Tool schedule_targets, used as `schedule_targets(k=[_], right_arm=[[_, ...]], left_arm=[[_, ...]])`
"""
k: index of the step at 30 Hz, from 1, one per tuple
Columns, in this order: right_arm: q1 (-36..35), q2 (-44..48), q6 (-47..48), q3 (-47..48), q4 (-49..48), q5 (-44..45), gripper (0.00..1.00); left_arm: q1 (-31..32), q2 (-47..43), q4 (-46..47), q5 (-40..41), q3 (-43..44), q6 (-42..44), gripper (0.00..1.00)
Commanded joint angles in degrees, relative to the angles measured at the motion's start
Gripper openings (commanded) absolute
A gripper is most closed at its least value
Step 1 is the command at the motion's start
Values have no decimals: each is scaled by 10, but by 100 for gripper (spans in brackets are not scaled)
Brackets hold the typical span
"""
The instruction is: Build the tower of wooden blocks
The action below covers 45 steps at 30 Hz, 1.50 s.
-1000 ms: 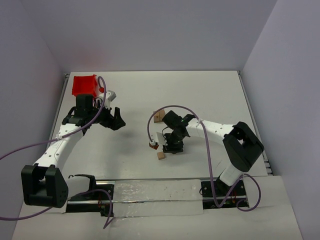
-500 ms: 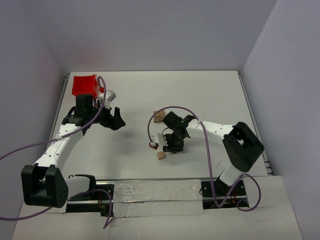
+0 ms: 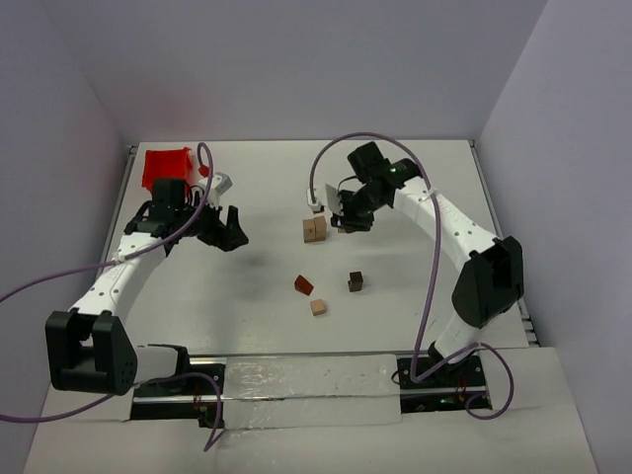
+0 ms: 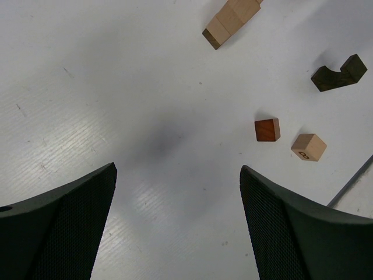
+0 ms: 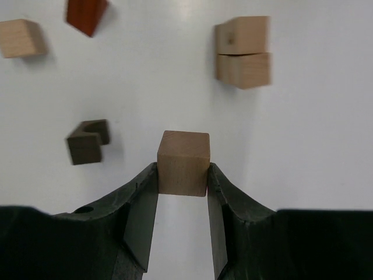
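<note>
Tan wood cube point(image 5: 183, 157) is now pinched in the right end effector point(image 5: 182, 178), which has lifted off the loose pieces point(image 3: 318, 307) and carried it near the two-block tower start point(image 5: 243, 52) just to its left, so stacking seems next; left end effector point(image 4: 175, 192) gapes empty

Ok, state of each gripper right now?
Left gripper: open, holding nothing.
Right gripper: shut on a light tan wooden block.
</note>
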<state>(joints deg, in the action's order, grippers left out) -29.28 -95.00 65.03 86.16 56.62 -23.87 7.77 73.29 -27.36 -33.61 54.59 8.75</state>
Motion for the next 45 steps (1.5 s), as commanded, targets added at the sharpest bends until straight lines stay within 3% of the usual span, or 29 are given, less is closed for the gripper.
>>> schedule_targets(k=[1, 15, 45], right_arm=[[24, -66, 35, 117, 92, 6, 8], [31, -221, 38, 310, 152, 8, 8], [-20, -303, 38, 379, 157, 11, 9]], left_arm=[[-4, 13, -11, -17, 39, 12, 92], [-19, 37, -50, -57, 69, 45, 96], [-34, 56, -63, -85, 76, 56, 99]])
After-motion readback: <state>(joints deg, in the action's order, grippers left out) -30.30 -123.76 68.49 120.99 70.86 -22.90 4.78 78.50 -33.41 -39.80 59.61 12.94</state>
